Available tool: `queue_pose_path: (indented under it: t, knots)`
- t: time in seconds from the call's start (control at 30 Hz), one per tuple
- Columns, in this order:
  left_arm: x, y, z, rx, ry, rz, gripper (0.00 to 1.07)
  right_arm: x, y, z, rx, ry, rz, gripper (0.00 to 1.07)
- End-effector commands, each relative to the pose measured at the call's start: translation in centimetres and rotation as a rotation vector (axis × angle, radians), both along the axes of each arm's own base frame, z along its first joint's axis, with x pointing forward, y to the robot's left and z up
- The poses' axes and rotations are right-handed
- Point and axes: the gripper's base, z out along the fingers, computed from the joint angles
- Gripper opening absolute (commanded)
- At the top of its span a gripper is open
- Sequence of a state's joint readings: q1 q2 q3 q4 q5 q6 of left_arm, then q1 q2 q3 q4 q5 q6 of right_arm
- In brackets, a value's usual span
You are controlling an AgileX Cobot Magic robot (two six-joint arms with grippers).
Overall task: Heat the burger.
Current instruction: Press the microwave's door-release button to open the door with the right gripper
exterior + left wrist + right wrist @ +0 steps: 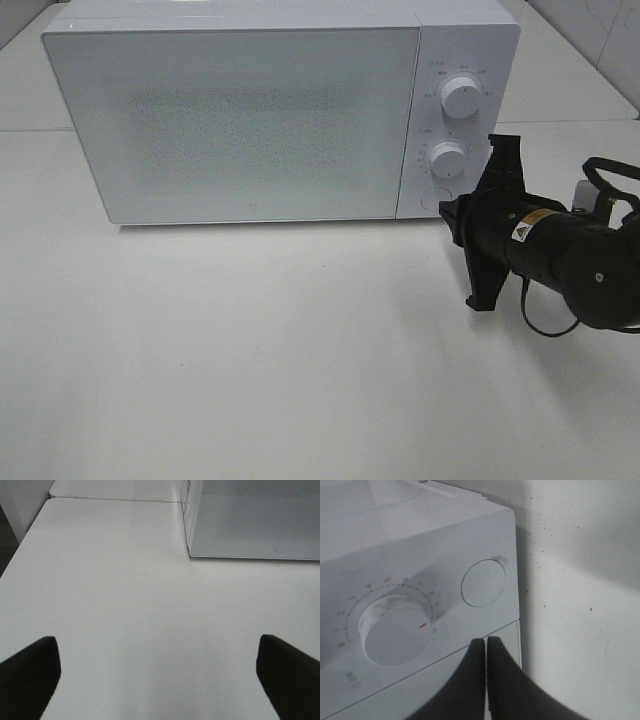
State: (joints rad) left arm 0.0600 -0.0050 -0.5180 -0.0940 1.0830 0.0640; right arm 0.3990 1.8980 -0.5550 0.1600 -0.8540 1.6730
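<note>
Your right wrist view alone shows black right gripper (486,645) pressed together, just near of round white button (483,583) on white box microwave (240,120); digits ring white round dial (395,630), 5 legible. Left wrist view: black left gripper (157,647) spread wide above white tabletop (125,605). Burger: you can't tell where, frosted door shut

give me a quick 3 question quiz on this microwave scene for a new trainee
1. True or false: the microwave has its door open.
2. Multiple choice: the fingers of the right end effector are A) spread wide, B) closed together, C) out of view.
3. Fill in: the left end effector hangs open over the white ____.

Key: 1 false; 2 B; 3 table.
</note>
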Motion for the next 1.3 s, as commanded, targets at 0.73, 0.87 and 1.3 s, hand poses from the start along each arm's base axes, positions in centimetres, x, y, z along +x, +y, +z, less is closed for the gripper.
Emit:
queue_pose_path:
  t: [0.73,0.87,1.3]
  knots:
    - [-0.2,-0.1,0.1,-0.006,-0.031,0.001,1.00,3.2,0.6,-1.1,-0.046,-0.034,-0.016,0.00]
    - [-0.2,-0.1,0.1,-0.006,-0.031,0.001,1.00,3.6,0.7,-1.2,-0.053,-0.038,-0.013,0.00]
    - [-0.2,-0.1,0.1,-0.006,-0.031,0.001,1.00,5.0,0.6,-2.0,-0.077,-0.049,-0.044,0.00]
